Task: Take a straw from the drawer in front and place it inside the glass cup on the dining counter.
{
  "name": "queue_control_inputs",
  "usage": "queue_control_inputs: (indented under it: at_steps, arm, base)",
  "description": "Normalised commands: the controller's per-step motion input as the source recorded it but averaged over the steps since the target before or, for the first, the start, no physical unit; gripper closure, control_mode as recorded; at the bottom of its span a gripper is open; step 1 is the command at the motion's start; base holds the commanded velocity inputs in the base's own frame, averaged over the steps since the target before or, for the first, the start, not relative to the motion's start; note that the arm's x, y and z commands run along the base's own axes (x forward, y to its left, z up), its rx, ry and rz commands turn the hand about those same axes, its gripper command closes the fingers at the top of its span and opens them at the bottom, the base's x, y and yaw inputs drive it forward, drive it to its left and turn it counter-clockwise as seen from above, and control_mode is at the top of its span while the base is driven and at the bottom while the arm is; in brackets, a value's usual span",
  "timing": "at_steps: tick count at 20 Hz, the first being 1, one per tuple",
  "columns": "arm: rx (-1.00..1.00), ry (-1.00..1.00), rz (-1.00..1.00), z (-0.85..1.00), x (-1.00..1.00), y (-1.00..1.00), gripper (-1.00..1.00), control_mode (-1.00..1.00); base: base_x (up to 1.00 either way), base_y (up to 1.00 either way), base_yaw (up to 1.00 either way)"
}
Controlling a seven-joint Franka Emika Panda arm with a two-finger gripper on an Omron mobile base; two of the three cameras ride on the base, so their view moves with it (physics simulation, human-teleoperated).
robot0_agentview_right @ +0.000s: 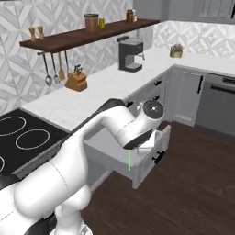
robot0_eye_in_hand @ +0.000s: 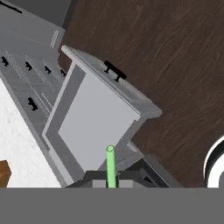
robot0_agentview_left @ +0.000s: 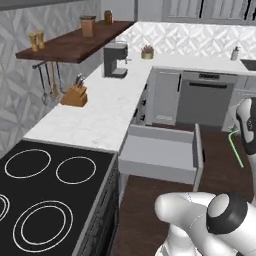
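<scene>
- Straw (robot0_agentview_left: 235, 146) in the left base view: we see the thin green tube hanging at the right edge of the picture, below the white arm, over the dark wood floor (robot0_agentview_left: 150, 210) and just right of the drawer (robot0_agentview_left: 160, 152). The drawer stands pulled out from the cabinet run under the white marble worktop (robot0_agentview_left: 100, 110), its grey inside bare. The black stove (robot0_agentview_left: 45, 200) fills the near left end of that worktop; a knife block (robot0_agentview_left: 75, 95) sits at its back edge and a coffee machine (robot0_agentview_left: 116, 60) further along.
- Right base view: we see the straw (robot0_agentview_right: 129, 160) hanging upright beneath the arm's wrist, in front of the open drawer (robot0_agentview_right: 137, 160), with its lower end level with the panelled drawer front. The gripper itself is hidden behind the wrist here.
- Hand view: we see the gripper (robot0_eye_in_hand: 111, 183) closed narrowly on the straw (robot0_eye_in_hand: 110, 166), which rises between the two dark fingertips. Beyond it lies the open drawer (robot0_eye_in_hand: 96, 122) with its small black handle (robot0_eye_in_hand: 114, 71), above the wood floor (robot0_eye_in_hand: 175, 65).
</scene>
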Motion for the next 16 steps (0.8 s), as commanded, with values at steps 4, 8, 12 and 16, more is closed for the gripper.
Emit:
queue_control_inputs:
  at_steps: [4,8,12,16]
  arm:
    - [0.0,0.0,0.0,0.0,0.0,0.0,1.0,1.0]
    - [0.0,0.0,0.0,0.0,0.0,0.0,1.0,1.0]
    - [0.0,0.0,0.0,0.0,0.0,0.0,1.0,1.0]
    - [0.0,0.0,0.0,0.0,0.0,0.0,1.0,1.0]
  base:
    - [-0.38,0.0,-0.63]
    - [-0.16,0.0,-0.68]
    - [0.0,0.0,-0.69]
    - [0.0,-0.05,-0.68]
